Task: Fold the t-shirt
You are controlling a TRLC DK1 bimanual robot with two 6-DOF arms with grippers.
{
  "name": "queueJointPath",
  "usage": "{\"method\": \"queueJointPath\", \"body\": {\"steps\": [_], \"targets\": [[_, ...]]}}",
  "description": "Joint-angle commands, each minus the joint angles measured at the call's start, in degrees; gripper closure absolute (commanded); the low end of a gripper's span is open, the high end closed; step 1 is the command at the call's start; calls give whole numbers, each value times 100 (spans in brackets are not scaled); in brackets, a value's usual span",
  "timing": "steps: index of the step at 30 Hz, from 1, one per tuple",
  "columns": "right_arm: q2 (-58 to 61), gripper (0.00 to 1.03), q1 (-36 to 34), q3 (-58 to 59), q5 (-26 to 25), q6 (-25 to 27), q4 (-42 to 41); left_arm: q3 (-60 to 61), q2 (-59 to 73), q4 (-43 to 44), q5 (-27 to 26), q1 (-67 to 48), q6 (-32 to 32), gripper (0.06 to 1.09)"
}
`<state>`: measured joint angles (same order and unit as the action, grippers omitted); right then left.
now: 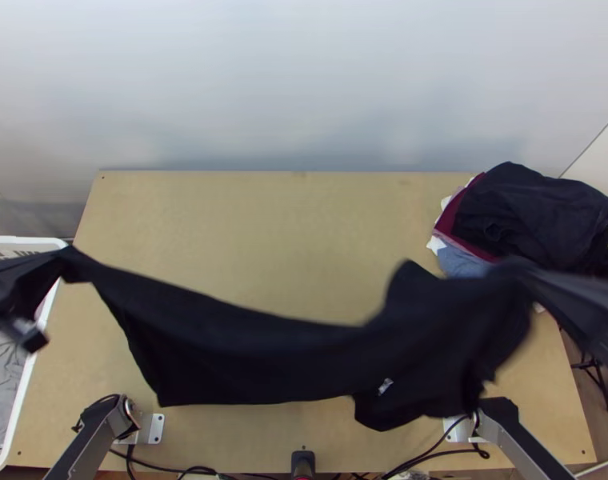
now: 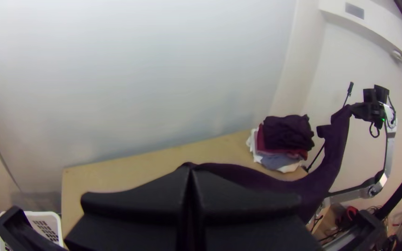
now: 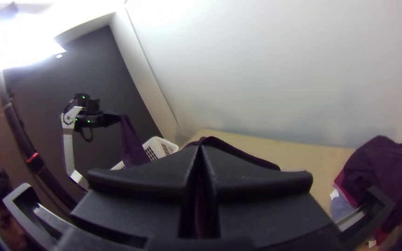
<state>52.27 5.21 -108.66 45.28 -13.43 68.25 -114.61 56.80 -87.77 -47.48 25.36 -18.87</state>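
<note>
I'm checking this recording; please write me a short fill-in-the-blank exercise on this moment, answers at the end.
The t-shirt sags between the left tool and the right tool, gripped by ____ of them.
In the top view, the basket stands at the table's ____ side.
The basket's colour is ____.
In the top view, the clothes pile lies at the table's far ____ corner.

Missing words: both; left; white; right.

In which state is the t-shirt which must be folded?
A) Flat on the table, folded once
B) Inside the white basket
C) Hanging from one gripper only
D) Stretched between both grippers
D: the black shirt runs from the left gripper to the right gripper, sagging between them.
</note>
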Motion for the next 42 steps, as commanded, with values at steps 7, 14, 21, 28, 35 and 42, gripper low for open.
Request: {"method": "queueJointPath", "body": {"steps": [7,14,21,28,35,42], "targets": [[2059,100,-205,2429,-951,1545,-866,4851,719,3222,371,153,-688,105],[4415,100,50,2121,-1539,2064,-1815,5141,3004,5437,1602,-928,-2,105],[6445,100,366,328,-1909,2222,-1859,3120,4999,5340,2367,-1376,323,105],[8062,100,446,-1623,-2427,1993,-1771,791,6546,4347,2876,-1482,718,105],[8607,100,656,-2115,-2638,1914,-1736,307,7161,4039,3474,-1798,710,105],[8712,100,744,-2133,-2638,1827,-1736,325,7337,3943,3615,-1904,868,105]]}}
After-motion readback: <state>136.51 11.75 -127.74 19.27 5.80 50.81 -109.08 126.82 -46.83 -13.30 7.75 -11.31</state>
